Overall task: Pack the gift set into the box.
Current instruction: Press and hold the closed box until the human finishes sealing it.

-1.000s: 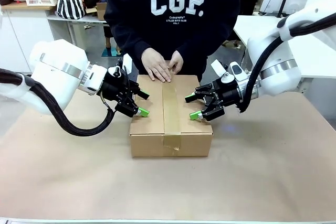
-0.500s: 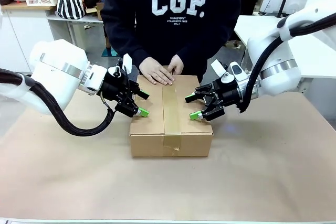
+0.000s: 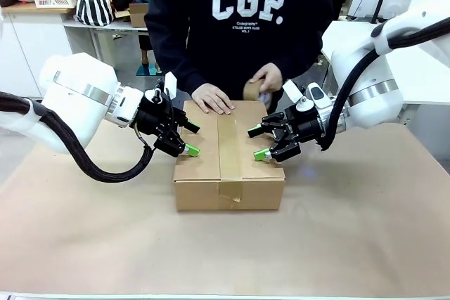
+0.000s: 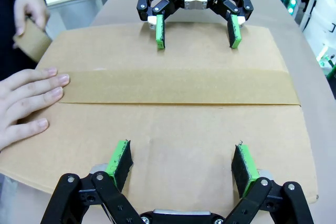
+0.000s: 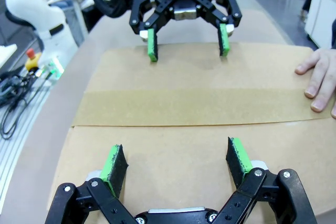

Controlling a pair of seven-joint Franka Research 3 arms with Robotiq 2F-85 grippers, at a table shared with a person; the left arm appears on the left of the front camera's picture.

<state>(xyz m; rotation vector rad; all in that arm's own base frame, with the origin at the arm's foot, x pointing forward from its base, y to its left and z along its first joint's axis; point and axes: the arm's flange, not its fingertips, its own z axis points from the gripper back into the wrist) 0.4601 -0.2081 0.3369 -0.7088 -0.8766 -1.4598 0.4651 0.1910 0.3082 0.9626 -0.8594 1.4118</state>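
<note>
The box [image 3: 228, 163] stands shut in the middle of the table, with brown tape [image 3: 228, 147] along its centre seam. My left gripper [image 3: 192, 139] is open over the box's left edge. My right gripper [image 3: 256, 143] is open over its right edge, facing the left one. In the left wrist view my left gripper [image 4: 181, 158] spans the near flap of the box [image 4: 173, 124], with the right gripper [image 4: 195, 30] opposite. In the right wrist view my right gripper [image 5: 176, 158] is over the box [image 5: 189, 129], across from the left gripper [image 5: 186, 38]. The gift set is hidden.
A person stands at the far side with one hand [image 3: 211, 98] flat on the box's far left corner. The other hand holds a roll of brown tape [image 3: 253, 89] just above the far edge. Brown paper [image 3: 351, 230] covers the table around the box.
The person's hand with the tape roll has lifted off the box and moved right, and the body has shifted right. Both grippers have stayed in place.
</note>
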